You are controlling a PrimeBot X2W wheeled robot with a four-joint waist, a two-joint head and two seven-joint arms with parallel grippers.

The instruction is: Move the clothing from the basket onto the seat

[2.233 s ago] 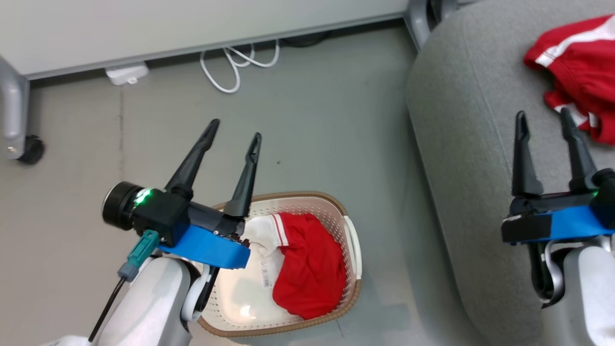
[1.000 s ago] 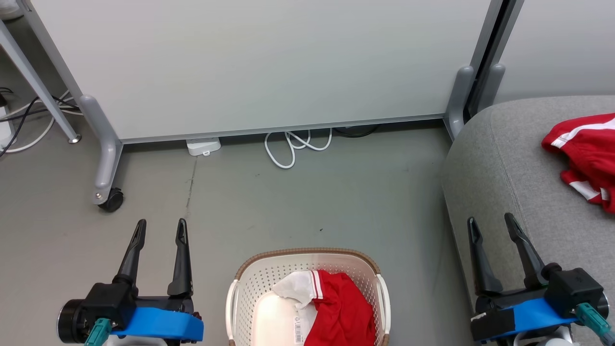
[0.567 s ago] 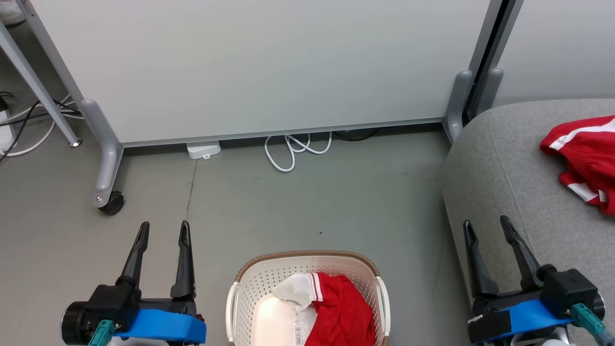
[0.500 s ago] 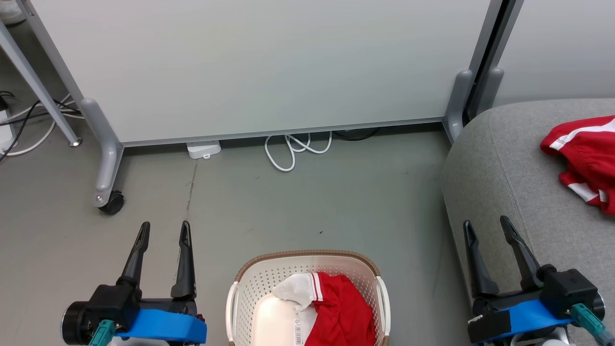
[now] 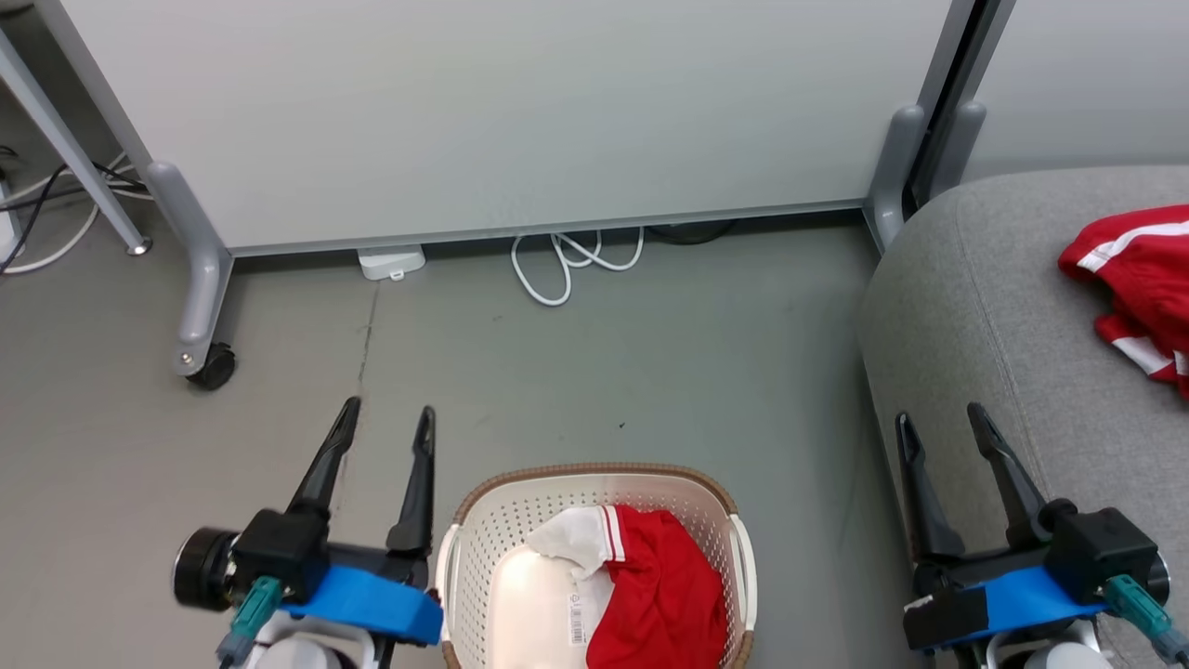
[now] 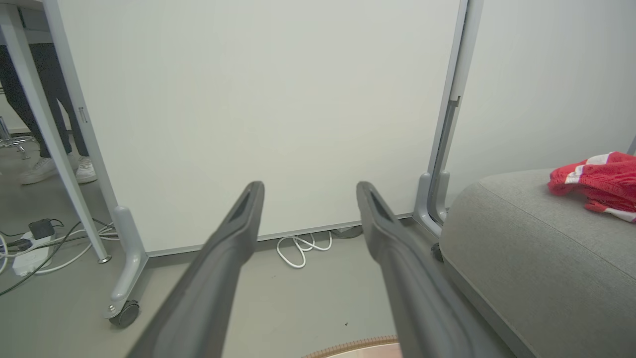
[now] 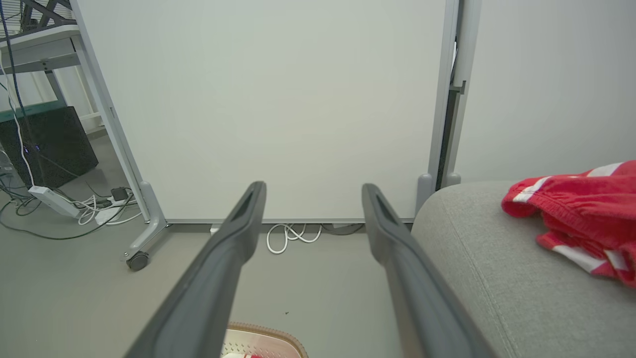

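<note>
- Left gripper (image 5: 388, 407) and right gripper (image 5: 937, 413) both spread, empty.
- One garment (image 5: 1133, 269) lay on the seat (image 5: 966, 307).
- I judged the second garment (image 5: 664, 585), in the basket (image 5: 594, 471), due next: reach down.

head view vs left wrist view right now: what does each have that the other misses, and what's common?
Head view's extras: the red garment with white trim lying inside the cream perforated plastic basket, the barcode sticker on its floor, and the open right gripper.
Left wrist view's extras: a person's legs and white shoes at far left.
Shared: the open left gripper, the basket's brown rim, the second red garment on the light grey fabric seat, and the coiled white cable.
</note>
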